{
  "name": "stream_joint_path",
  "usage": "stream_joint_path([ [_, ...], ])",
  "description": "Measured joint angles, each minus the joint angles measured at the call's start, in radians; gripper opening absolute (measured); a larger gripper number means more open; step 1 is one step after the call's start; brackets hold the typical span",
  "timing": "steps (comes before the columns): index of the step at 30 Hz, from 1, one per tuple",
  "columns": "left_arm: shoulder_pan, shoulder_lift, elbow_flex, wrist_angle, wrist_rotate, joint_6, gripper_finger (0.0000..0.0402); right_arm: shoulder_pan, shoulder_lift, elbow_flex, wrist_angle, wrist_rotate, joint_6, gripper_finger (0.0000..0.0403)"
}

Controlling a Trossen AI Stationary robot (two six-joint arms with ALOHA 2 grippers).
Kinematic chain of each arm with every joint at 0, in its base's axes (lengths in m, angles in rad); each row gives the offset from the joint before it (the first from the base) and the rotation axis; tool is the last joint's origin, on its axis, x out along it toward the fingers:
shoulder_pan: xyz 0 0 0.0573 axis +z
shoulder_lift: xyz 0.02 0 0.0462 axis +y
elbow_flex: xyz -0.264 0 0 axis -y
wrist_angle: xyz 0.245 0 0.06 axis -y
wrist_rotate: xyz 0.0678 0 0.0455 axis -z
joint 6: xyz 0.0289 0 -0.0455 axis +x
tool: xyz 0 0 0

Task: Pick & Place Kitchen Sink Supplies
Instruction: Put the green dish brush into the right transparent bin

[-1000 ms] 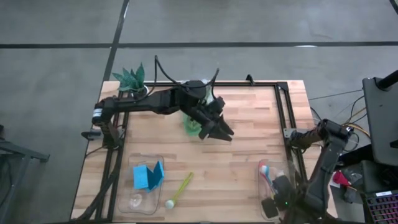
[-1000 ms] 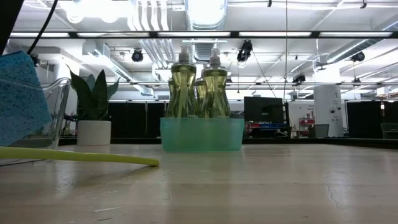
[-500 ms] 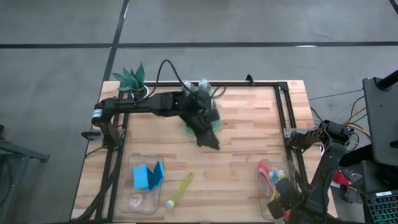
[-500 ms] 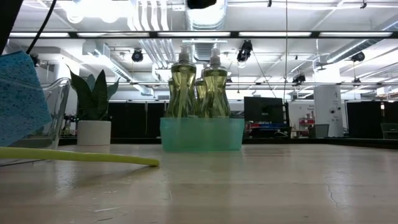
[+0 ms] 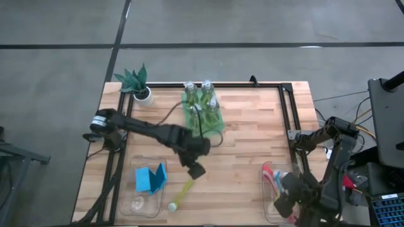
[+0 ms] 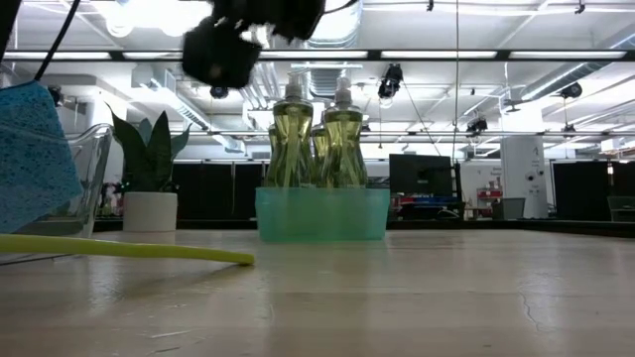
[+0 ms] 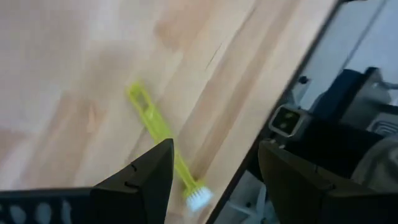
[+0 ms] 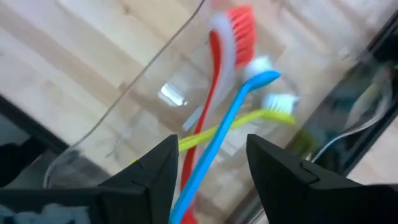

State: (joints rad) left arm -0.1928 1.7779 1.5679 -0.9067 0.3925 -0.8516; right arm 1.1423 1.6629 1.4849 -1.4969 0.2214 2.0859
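A yellow-green brush (image 5: 184,191) lies flat on the table near the front edge, its white head (image 7: 198,199) toward the near side. My left gripper (image 5: 194,170) moves open above its handle (image 7: 151,121) without touching it. Several clear bottles of yellow-green liquid (image 5: 203,99) stand in a green tray (image 6: 322,214) at the far middle. Blue sponges (image 5: 150,178) stand in a clear bin (image 5: 140,203) at the near left. My right gripper (image 8: 211,146) hangs open over the near-right clear bin (image 5: 270,178), where red (image 8: 217,81), blue (image 8: 231,117) and yellow (image 8: 252,119) brushes lie crossed.
A white-potted plant with teal leaves (image 5: 137,82) stands at the far left corner. A black frame rail (image 5: 287,120) runs along the table's right side. Bare wood lies between the tray and the right bin.
My left gripper has left the green tray and swung toward the table's near edge, still moving above the yellow-green brush. The bottles, hidden under the arm before, now show in the tray. My right gripper has stayed over the right bin, shifting slightly.
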Motion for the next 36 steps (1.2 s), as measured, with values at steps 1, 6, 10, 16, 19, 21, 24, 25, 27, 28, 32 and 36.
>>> stream_joint_path([
  [1,-0.015,0.000,-0.030,0.013,0.000,-0.032,0.0225,0.000,-0.009,0.000,-0.018,0.009,-0.002,0.0188],
  [6,-0.086,0.000,-0.173,0.141,0.001,-0.158,0.0225,0.000,-0.044,-0.004,-0.075,0.055,-0.030,0.0188],
  [10,-0.132,0.003,-0.270,0.283,-0.010,-0.218,0.0225,0.000,-0.075,-0.017,-0.077,0.090,-0.068,0.0181],
  [16,-0.173,0.023,-0.335,0.344,-0.074,-0.248,0.0225,0.000,-0.091,-0.019,-0.075,0.097,-0.105,0.0172],
  [19,-0.185,0.040,-0.340,0.349,-0.106,-0.231,0.0225,0.000,-0.091,-0.019,-0.074,0.096,-0.119,0.0169],
  [21,-0.189,0.057,-0.341,0.351,-0.106,-0.228,0.0225,0.000,-0.091,-0.019,-0.075,0.097,-0.127,0.0169],
  [24,-0.190,0.084,-0.341,0.359,-0.105,-0.206,0.0225,0.000,-0.091,-0.019,-0.074,0.097,-0.130,0.0169],
  [25,-0.190,0.094,-0.341,0.358,-0.106,-0.195,0.0225,0.000,-0.091,-0.019,-0.074,0.097,-0.130,0.0169],
  [27,-0.188,0.112,-0.341,0.358,-0.104,-0.196,0.0225,0.000,-0.091,-0.019,-0.074,0.096,-0.130,0.0169],
  [28,-0.185,0.115,-0.341,0.356,-0.100,-0.197,0.0225,0.000,-0.091,-0.019,-0.074,0.097,-0.130,0.0169],
  [32,-0.182,0.130,-0.340,0.355,-0.091,-0.193,0.0209,0.000,-0.091,-0.019,-0.074,0.096,-0.130,0.0169],
  [36,-0.171,0.133,-0.340,0.352,-0.068,-0.192,0.0161,0.000,-0.091,-0.019,-0.074,0.096,-0.121,0.0169],
])
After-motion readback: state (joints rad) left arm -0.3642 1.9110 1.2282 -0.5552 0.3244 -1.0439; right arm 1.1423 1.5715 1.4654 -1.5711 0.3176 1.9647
